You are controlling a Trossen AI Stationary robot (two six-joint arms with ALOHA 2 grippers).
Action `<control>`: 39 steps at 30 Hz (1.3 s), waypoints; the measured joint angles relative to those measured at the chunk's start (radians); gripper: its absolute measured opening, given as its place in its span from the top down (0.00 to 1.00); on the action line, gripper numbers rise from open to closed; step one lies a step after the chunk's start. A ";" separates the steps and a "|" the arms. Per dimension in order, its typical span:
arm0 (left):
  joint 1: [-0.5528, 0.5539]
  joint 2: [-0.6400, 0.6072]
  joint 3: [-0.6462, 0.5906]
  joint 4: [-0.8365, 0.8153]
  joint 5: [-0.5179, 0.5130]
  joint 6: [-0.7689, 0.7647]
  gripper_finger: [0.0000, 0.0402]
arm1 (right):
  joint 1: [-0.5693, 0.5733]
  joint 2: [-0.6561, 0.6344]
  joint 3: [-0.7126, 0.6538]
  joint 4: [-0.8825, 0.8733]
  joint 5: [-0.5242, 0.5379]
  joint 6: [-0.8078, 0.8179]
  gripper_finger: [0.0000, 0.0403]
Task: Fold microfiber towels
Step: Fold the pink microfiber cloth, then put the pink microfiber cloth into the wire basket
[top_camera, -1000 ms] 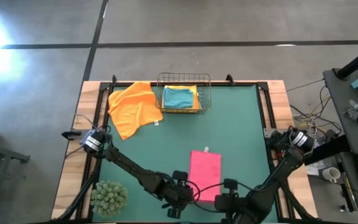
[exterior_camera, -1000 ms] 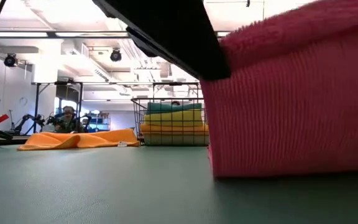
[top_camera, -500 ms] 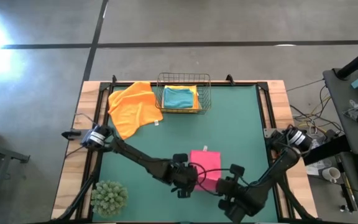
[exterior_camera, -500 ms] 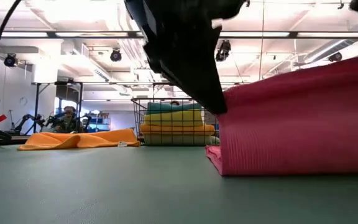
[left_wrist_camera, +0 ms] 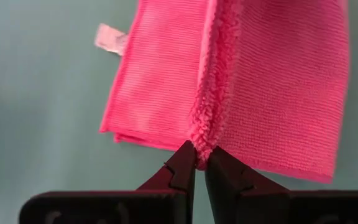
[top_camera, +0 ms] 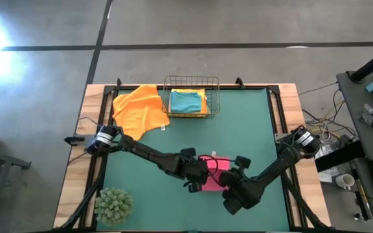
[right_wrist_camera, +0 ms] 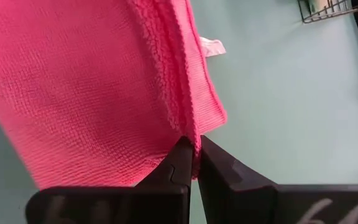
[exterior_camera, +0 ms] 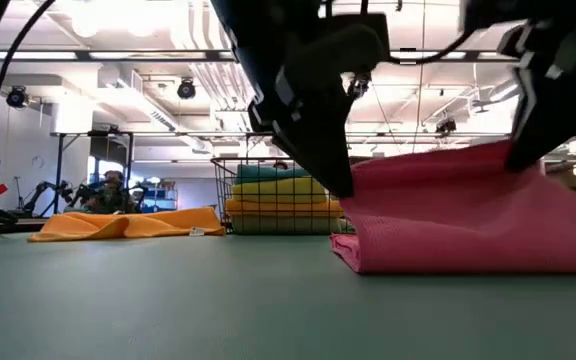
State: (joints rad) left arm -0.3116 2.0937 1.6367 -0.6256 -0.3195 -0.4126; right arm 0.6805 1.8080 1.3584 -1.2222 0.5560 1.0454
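A pink towel (top_camera: 214,172) lies near the table's middle, its near half folded up and over the far half, which rests on the mat. My left gripper (top_camera: 199,176) is shut on its left corner and my right gripper (top_camera: 229,178) on its right corner. An orange towel (top_camera: 139,112) lies spread at the far left. A teal towel (top_camera: 186,101) tops a yellow one in the wire basket (top_camera: 192,96). My left gripper pinches the pink towel's folded-over edge at its left corner (left_wrist_camera: 201,144) between its two fingertips, several layers. The lifted half slopes up from the mat. My right gripper pinches the folded-over edge at its right corner (right_wrist_camera: 189,138) between its fingertips, several layers, the cloth held above the lower half.
A green spiky plant ball (top_camera: 114,204) sits at the near left corner. The wire basket stands at the far edge. Bare mat (top_camera: 251,129) lies right of the basket and along the right side.
Both grippers have moved toward the table's far edge and down, carrying the pink towel's near end over its far half. The towel, long before, is now folded to about half its length, the far end staying on the mat.
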 joint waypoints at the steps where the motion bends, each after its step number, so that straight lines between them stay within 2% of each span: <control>1: 0.007 0.000 0.000 -0.002 0.000 0.000 0.96 | -0.011 0.000 -0.005 0.000 -0.004 -0.012 0.98; 10: 0.047 0.000 -0.007 -0.013 0.008 0.008 0.96 | -0.099 0.000 -0.039 0.004 -0.012 -0.096 0.98; 18: 0.069 0.000 -0.007 -0.013 0.010 0.009 0.96 | -0.120 -0.001 -0.039 0.004 -0.006 -0.132 0.98; 23: 0.072 0.000 -0.007 -0.013 0.010 0.010 0.95 | -0.124 -0.003 -0.039 0.002 -0.006 -0.140 0.92; 27: 0.076 0.000 -0.003 -0.011 0.010 0.009 0.88 | -0.141 -0.010 -0.039 -0.003 -0.005 -0.140 0.85; 33: 0.093 0.000 -0.003 -0.012 -0.001 0.010 0.69 | -0.164 -0.032 -0.039 -0.034 0.001 -0.137 0.76; 39: 0.111 -0.028 0.005 -0.090 0.007 0.077 0.56 | -0.158 -0.137 -0.041 -0.141 0.002 -0.054 0.75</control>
State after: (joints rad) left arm -0.2005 2.0657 1.6417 -0.7155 -0.3123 -0.3356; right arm 0.5222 1.6715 1.3178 -1.3632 0.5580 0.9918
